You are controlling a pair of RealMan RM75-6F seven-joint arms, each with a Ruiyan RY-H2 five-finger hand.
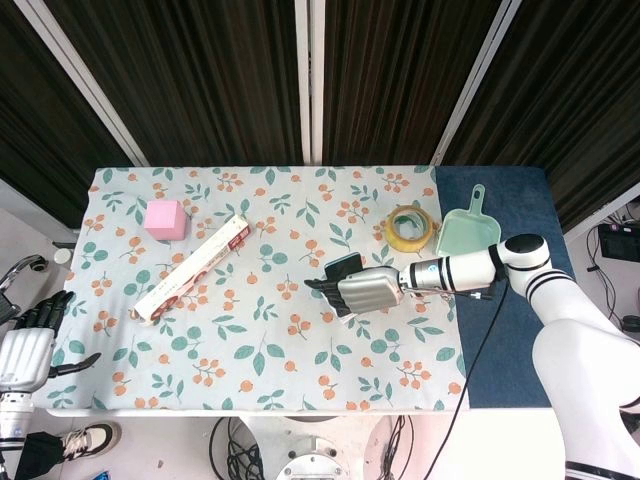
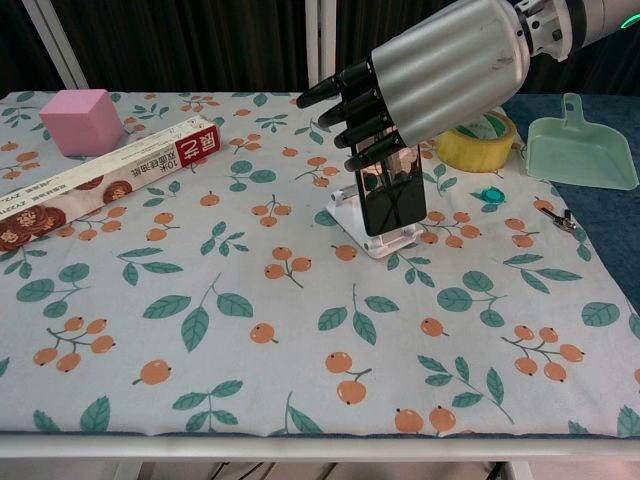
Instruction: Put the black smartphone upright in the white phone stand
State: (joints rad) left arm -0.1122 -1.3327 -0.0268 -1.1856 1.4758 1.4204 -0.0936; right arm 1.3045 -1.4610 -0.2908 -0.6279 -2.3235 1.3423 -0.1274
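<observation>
I had the black smartphone (image 2: 390, 192) pinched at its top edge in my right hand (image 2: 430, 75), its long axis standing nearly vertical and the lower edge just above the ledge of the white phone stand (image 2: 372, 232). From the hand, the stand lay straight down at six o'clock. My left hand (image 1: 28, 345) hung idle with fingers loosely spread, way off at the table's nine o'clock edge, holding nothing.

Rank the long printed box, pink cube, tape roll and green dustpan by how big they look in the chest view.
1. long printed box, clearly largest.
2. green dustpan.
3. pink cube and tape roll: too alike to separate, and the right hand hides part of the roll.
</observation>
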